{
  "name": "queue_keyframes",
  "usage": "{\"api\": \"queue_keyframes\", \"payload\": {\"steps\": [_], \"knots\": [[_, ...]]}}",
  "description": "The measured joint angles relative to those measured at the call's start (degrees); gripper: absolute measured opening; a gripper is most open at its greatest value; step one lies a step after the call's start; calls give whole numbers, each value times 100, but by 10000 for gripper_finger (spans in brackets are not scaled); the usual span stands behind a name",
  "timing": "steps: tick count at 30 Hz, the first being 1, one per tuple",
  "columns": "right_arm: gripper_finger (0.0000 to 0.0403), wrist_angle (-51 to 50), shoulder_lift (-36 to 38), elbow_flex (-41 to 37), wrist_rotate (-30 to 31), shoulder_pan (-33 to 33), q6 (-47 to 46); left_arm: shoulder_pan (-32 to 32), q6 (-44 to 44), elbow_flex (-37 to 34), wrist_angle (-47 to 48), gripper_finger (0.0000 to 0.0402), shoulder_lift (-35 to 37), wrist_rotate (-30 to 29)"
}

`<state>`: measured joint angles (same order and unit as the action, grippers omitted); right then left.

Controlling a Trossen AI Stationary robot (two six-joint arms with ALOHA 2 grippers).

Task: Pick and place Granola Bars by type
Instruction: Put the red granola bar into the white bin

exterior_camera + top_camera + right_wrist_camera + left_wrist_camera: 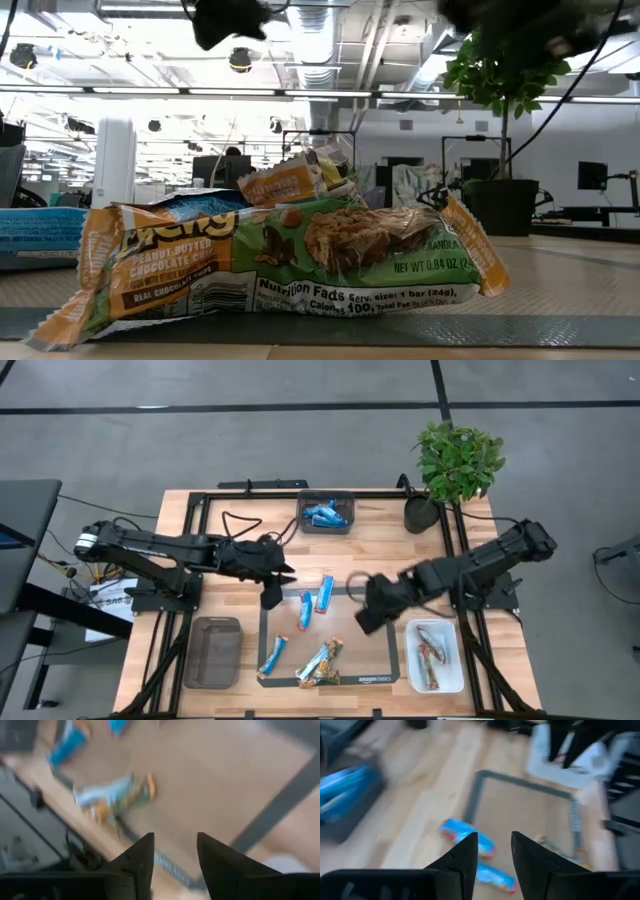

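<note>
At least five loose granola bars lie flat inside the dark mat outline (372,678). Three are blue (325,593) (305,610); two are yellow-gold with blue (273,657) (320,662). The low view shows one of the yellow-gold bars (290,255) close up. More blue bars (326,514) lie in a dark tray at the far edge. Red bars (432,657) lie in a white tray at the near right. My left gripper (272,592) (492,855) hovers open just left of the blue bars (465,832). My right gripper (368,610) (175,855) hovers open over the mat's right part, empty.
An empty grey tray (213,651) sits at the near left. A potted plant (458,460) stands at the far right corner. A black frame (200,510) runs around the table's edges. Two blue bars lie between the two grippers.
</note>
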<state>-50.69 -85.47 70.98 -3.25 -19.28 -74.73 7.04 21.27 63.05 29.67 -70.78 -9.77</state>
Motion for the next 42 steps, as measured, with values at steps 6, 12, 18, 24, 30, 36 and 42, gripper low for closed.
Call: {"api": "queue_keyframes", "payload": {"steps": [6, 12, 18, 24, 30, 36, 42], "knots": [[140, 269, -297, 3, 49, 999, 281, -195, 834, -7, 1192, 109, 19, -725], [149, 1317, -973, 7, -53, 1572, 637, -303, 869, -7, 1670, 109, 54, -700], [164, 2423, -1752, 7, 37, 1843, 775, -303, 693, -4, 1673, 109, 118, -698], [194, 2346, -2252, -9, -18, 1941, 670, -303, 599, -4, 1862, 109, 188, -657], [212, 2729, -2595, 25, -303, 2017, 574, -303, 395, -4, 1931, 109, 192, -557], [214, 3027, -2903, 40, -610, 2067, 344, -303, 289, -4, 1948, 109, 190, -501], [191, 3021, -2992, 138, -575, 2113, 274, -303, 180, -4, 1961, 109, 188, -403]]}}
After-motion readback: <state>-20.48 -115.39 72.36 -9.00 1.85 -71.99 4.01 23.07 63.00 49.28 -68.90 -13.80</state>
